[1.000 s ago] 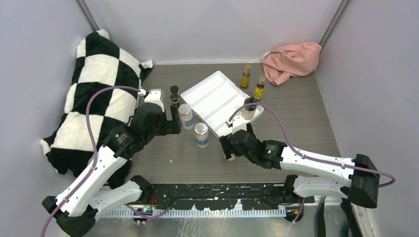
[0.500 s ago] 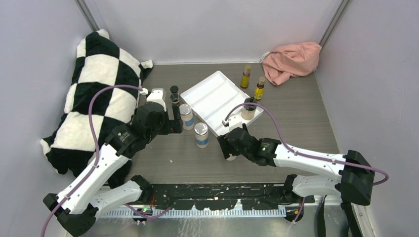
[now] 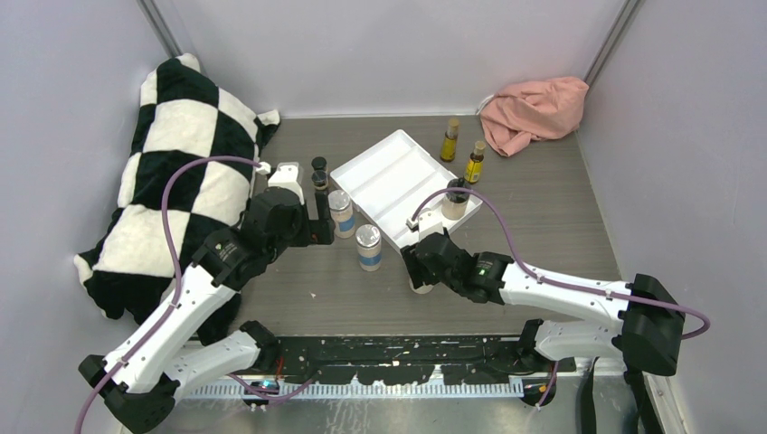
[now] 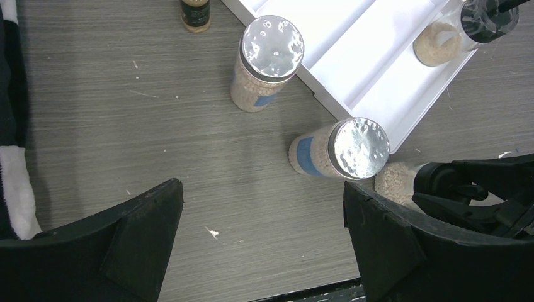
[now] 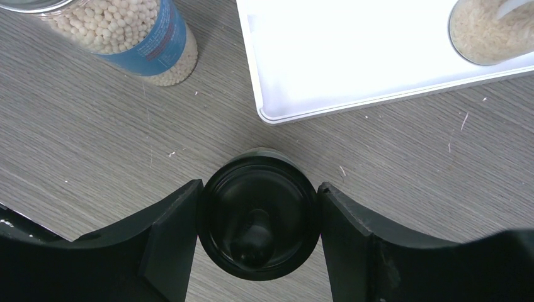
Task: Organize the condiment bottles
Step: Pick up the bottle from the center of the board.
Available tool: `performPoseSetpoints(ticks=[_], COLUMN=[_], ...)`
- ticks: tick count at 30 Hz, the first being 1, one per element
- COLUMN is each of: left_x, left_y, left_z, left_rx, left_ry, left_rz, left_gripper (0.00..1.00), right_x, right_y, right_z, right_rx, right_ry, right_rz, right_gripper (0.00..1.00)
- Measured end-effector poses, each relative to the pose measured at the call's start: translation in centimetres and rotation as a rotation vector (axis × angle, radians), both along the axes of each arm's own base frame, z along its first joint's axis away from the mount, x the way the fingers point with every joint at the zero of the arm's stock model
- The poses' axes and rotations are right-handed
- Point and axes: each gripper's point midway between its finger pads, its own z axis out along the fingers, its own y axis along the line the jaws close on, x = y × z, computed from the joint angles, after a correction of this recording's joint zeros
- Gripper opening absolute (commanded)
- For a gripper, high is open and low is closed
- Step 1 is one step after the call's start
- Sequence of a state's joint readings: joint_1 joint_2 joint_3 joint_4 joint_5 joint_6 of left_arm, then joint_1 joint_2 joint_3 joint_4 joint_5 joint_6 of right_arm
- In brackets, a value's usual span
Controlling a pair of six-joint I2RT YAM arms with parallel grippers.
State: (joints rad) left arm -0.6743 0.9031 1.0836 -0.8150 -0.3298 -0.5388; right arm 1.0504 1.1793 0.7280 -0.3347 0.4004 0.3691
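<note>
Pick-up stage of sorting the condiment bottles: the right gripper (image 5: 257, 217) is bracketing the lid of a tan black-capped jar (image 4: 391, 182) that is standing on the table just off the white tray's (image 3: 389, 167) near corner, at about 6 o'clock from the tray in the top view. Its fingers (image 5: 170, 239) are standing roughly half open, and both appear to be pressing against the cap at 3 and 9 o'clock. The matching tan jar (image 3: 455, 204) is already sitting in the tray, at about 1 o'clock from the gripped one. The next move probably calls for a straight lift clear of the tray rim, then a short carry toward that twin without nudging the silver-lidded jar (image 3: 368, 247) at 10 o'clock. The left gripper (image 4: 261, 233) is hovering fully spread above the table, holding and touching nothing.
</note>
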Motion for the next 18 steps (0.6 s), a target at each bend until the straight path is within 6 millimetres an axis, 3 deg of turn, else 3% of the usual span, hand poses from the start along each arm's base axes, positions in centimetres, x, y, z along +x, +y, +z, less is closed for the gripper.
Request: performPoseSetpoints(ticks=[11,18], left_x=[-0.2,-0.4], left_y=[0.0,0.2], left_z=[0.0,0.1], left_rx=[-0.006,-0.013], left_ry=[-0.004,-0.013], left_rz=[-0.001,-0.001], left_gripper=[0.98,0.97], right_x=[-0.2,0.3], right_y=[-0.4,0.1], right_z=[0.3,2.6], right_rx=[-0.035,-0.019], right_ry=[0.019,0.004], right_rz=[-0.004,-0.007], right_gripper=[0.01,0.01])
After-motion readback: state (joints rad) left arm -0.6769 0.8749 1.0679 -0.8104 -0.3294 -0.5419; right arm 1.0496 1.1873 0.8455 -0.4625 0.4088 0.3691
